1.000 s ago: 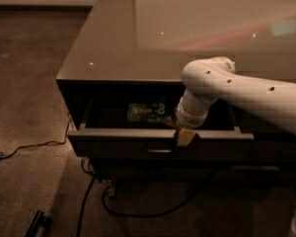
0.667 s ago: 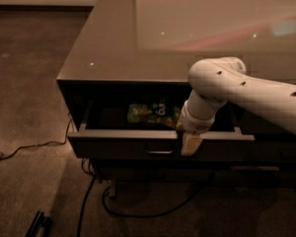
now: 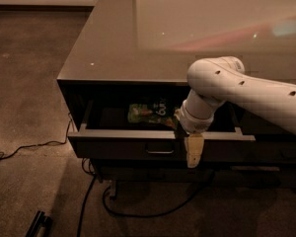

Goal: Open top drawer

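The top drawer (image 3: 118, 147) of the dark grey-brown cabinet stands pulled out part way, with its small metal pull (image 3: 159, 150) at the centre of the front. A green snack bag (image 3: 149, 113) lies inside it. My gripper (image 3: 191, 149), on the white arm (image 3: 246, 85) reaching in from the right, sits at the drawer's front top edge just right of the pull and hangs down over the front panel.
The glossy cabinet top (image 3: 138, 38) overhangs the open drawer. A lower drawer front (image 3: 187, 171) lies in shadow beneath. Black cables (image 3: 89, 201) run over the floor below and to the left. A dark bar-like object (image 3: 38, 224) lies at the bottom left.
My gripper and arm have shifted a little to the right and down toward the camera along the drawer front. The drawer has come out only slightly, if at all.
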